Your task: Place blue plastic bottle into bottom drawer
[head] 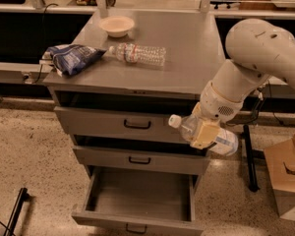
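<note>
Camera view: hand (204, 133) around one bottle (226, 142)

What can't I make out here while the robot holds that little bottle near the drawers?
All in the camera view:
- The gripper, shut on the blue plastic bottle, covers the bottle's middle.
- The bottom drawer: its front handle is cut by the picture's lower edge.
- The top drawer: inside dark under the cabinet top.
- Bottle label wording: too small.

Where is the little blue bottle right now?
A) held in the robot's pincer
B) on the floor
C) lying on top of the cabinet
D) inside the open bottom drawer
A: the pincer grips the blue plastic bottle sideways at the cabinet's right front, higher than the open bottom drawer.
</note>
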